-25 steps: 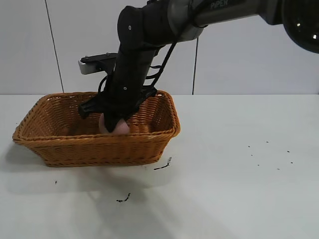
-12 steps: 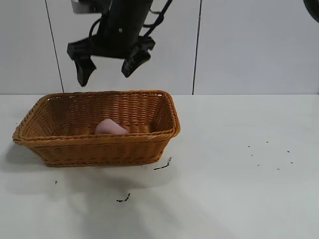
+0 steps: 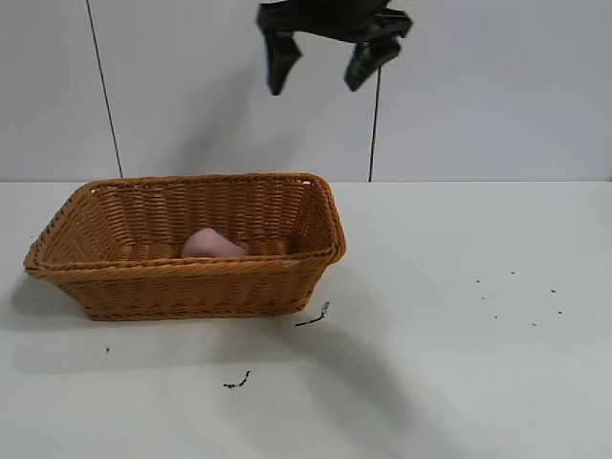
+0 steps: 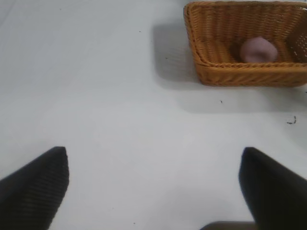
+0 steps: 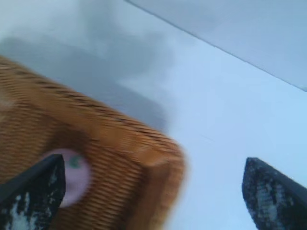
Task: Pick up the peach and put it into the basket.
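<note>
The dull pink peach (image 3: 211, 245) lies inside the orange-brown wicker basket (image 3: 306, 220), at the left of the table. My right gripper (image 3: 323, 65) is open and empty, high above the basket's right end, near the top of the exterior view. The right wrist view shows the peach (image 5: 76, 177) in the basket (image 5: 129, 153) far below its open fingers (image 5: 268, 196). My left gripper (image 4: 153, 184) is open and empty over bare table. Its wrist view shows the basket (image 4: 240, 74) with the peach (image 4: 258, 49) far off.
The white table (image 3: 459, 306) carries small dark specks, some just in front of the basket (image 3: 311, 317) and some at the right (image 3: 516, 296). A white wall stands behind.
My right gripper let go of the peach inside the basket, rose out of it open, and has swung up and to the right. The peach stays in the basket.
</note>
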Controlling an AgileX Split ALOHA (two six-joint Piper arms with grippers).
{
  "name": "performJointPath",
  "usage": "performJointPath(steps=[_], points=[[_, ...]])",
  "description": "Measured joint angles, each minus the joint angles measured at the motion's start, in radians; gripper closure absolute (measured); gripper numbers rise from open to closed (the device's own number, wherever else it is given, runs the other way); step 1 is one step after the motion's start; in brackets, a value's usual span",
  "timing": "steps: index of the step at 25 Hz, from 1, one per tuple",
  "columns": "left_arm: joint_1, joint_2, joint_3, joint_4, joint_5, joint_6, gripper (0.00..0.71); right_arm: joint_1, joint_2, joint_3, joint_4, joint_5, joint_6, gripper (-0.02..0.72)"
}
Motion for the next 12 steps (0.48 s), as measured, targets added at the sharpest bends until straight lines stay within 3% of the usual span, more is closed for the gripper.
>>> performJointPath(steps=[7, 12], points=[[0.0, 0.0, 0.0, 0.0, 0.0, 0.0, 0.017, -0.065, -0.052, 0.092, -0.01, 0.0, 0.011, 0.008], [0.0, 0.0, 0.0, 0.0, 0.0, 0.0, 0.017, -0.083, -0.209, 0.263, -0.031, 0.0, 0.045, 0.008]])
